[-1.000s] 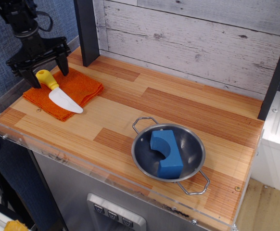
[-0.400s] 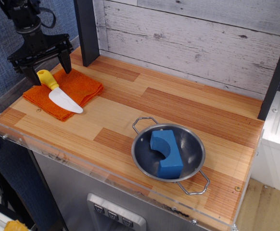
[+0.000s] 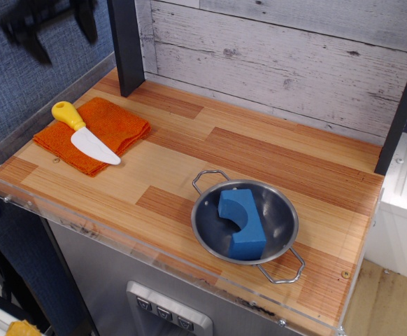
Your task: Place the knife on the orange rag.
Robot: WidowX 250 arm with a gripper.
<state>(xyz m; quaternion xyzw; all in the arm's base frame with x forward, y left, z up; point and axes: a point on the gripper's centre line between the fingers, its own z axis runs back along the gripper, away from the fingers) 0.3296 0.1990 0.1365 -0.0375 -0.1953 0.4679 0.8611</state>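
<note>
Gripper: blurred at upper left of the frame, high above the table, fingers spread, holding nothing.
Knife: lying on the rag at left of frame, handle toward the upper left, blade tip at the rag's near edge.
Progress: placement looks done; I'd say nothing is left.
Bowl: lower right, well apart, holding a blue block.
</note>
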